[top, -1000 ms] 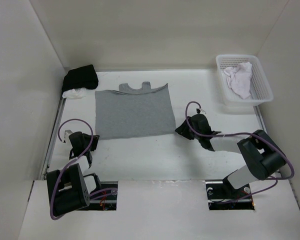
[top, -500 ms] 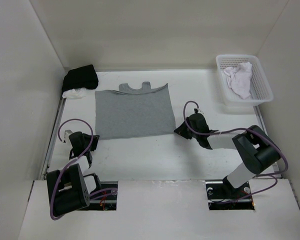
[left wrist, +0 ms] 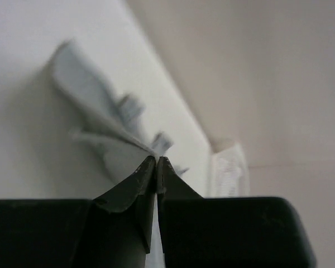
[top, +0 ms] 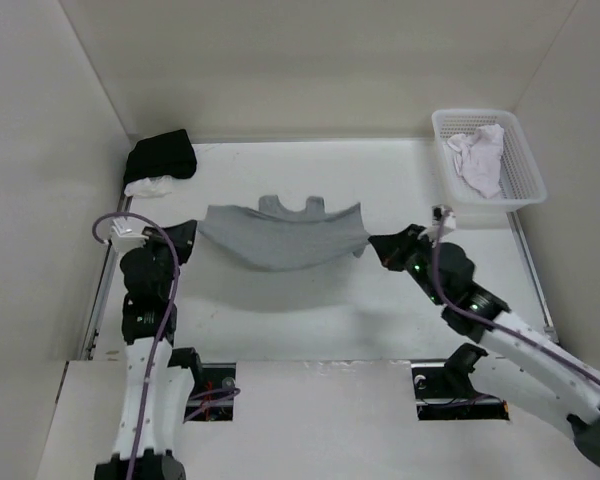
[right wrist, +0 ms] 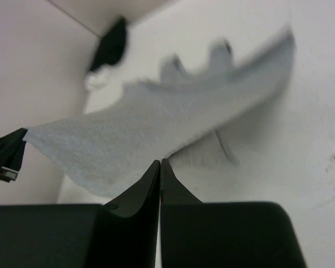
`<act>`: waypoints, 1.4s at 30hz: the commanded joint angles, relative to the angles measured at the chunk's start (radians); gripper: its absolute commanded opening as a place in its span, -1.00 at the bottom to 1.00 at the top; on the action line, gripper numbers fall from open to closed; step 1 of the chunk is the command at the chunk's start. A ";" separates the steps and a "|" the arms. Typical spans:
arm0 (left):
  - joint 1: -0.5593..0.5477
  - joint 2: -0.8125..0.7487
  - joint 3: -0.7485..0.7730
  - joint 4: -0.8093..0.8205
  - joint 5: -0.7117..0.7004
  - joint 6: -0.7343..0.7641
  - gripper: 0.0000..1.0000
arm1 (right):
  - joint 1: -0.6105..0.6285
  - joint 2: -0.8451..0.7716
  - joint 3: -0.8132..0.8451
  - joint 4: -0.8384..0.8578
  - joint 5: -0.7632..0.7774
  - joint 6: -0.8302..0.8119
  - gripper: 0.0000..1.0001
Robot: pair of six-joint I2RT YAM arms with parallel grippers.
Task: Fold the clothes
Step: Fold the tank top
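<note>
Top external: both claws (top: 192, 231) (top: 372, 245) pinch T-shirt (top: 285, 240) (sagging).

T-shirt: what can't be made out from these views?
- Left wrist: T-shirt blurred; left fingers hide the pinched edge.
- Right wrist: fabric motion-blurred; right fingers cover the grip.
- Top external: sleeves hidden by the shirt's own folds; white cloth in basket too crumpled to identify.

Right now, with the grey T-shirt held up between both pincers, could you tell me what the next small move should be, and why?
Probably carry both corners away toward the neckline and lower them there. The left pincer and right pincer each pinch a corner of the T-shirt, which sags between them above the table, so the fold seems only begun.
</note>
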 commanded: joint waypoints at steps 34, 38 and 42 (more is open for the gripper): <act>-0.221 0.798 0.386 0.288 -0.218 0.030 -0.98 | -0.451 0.624 0.473 0.061 -0.328 -0.095 -0.91; -0.201 1.041 0.605 0.289 -0.183 0.043 -0.98 | -0.521 0.856 0.709 0.026 -0.372 -0.089 -0.92; -0.195 1.137 0.731 0.276 -0.137 0.050 -0.97 | -0.535 0.953 0.867 -0.060 -0.377 -0.121 -0.92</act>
